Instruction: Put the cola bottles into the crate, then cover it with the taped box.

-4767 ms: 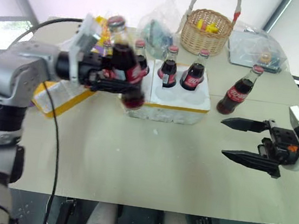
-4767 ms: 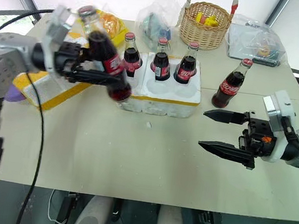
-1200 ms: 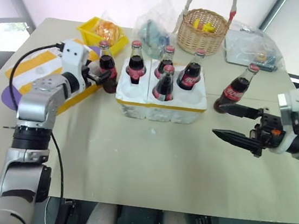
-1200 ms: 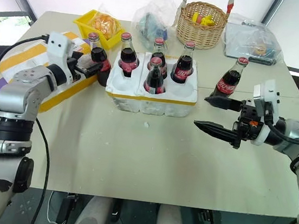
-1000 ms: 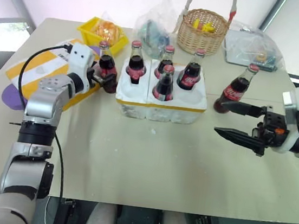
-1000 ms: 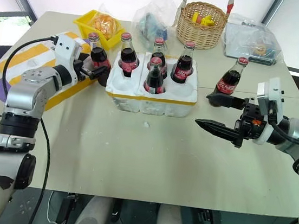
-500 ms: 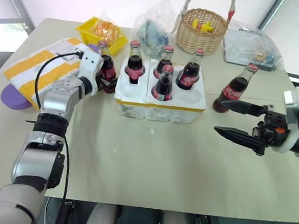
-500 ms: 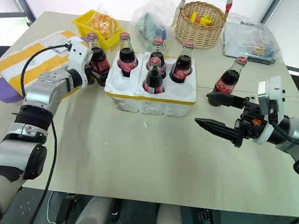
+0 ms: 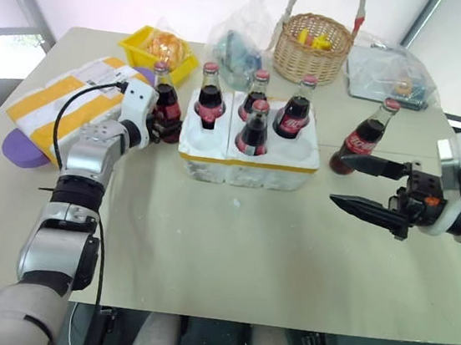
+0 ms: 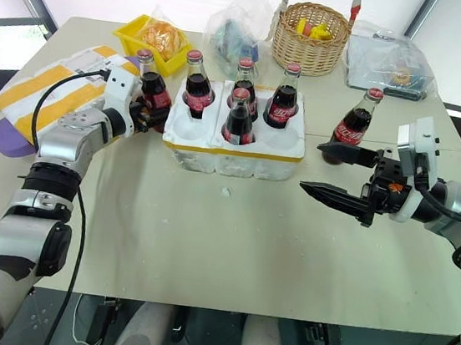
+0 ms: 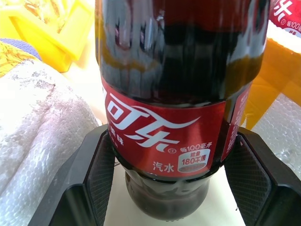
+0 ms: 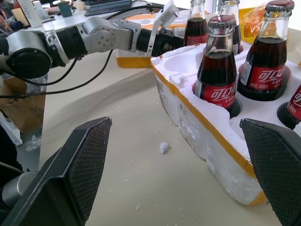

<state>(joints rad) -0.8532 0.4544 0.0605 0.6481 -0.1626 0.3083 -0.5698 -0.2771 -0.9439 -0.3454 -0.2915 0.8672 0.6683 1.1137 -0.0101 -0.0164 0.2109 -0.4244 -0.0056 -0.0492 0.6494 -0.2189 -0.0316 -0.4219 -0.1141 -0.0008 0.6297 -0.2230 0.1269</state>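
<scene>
Four cola bottles (image 10: 240, 116) standing in white crate (image 10: 233, 149); left gripper (image 10: 148, 110) around a fifth bottle (image 10: 151, 91) left of it; sixth bottle (image 10: 355, 120) right, beside wide-open right gripper (image 10: 325, 169).

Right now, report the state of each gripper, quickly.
Left gripper: closed on the cola bottle standing beside the crate.
Right gripper: open, holding nothing.

Soft, even daylight falls from the bright windows behind the table (image 9: 229, 248), casting faint shadows; the pictures are sharp.
</scene>
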